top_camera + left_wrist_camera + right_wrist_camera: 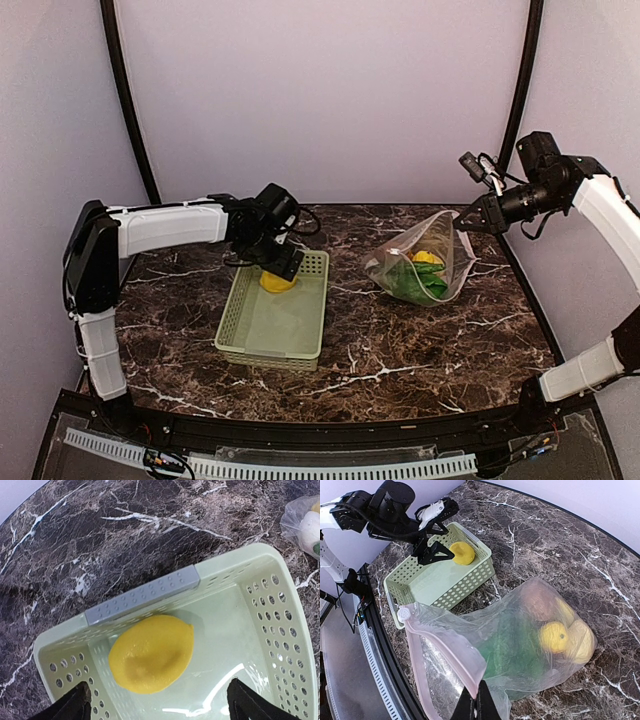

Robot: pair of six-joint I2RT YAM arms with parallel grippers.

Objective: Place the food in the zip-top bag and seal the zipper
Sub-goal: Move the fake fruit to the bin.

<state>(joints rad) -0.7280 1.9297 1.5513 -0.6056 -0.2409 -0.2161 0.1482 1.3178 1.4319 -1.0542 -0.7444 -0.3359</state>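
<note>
A yellow lemon [151,654] lies at the far end of the pale green basket [280,610]; it also shows in the top view [277,283]. My left gripper [160,707] is open, its fingers spread on either side just above the lemon. The clear zip-top bag [520,630] lies on the table to the right, its mouth open. It holds green vegetables [512,650], an orange-yellow fruit [554,636], a pale yellow piece and a brown piece. My right gripper [476,706] is shut on the pinkish zipper strip [447,652], holding that edge up. The white slider tab [403,613] sits at the strip's end.
The basket [275,325] stands left of centre on the dark marble table [420,350], with only the lemon in it. The bag [420,265] lies a short gap to its right. A white wall and black frame posts stand behind.
</note>
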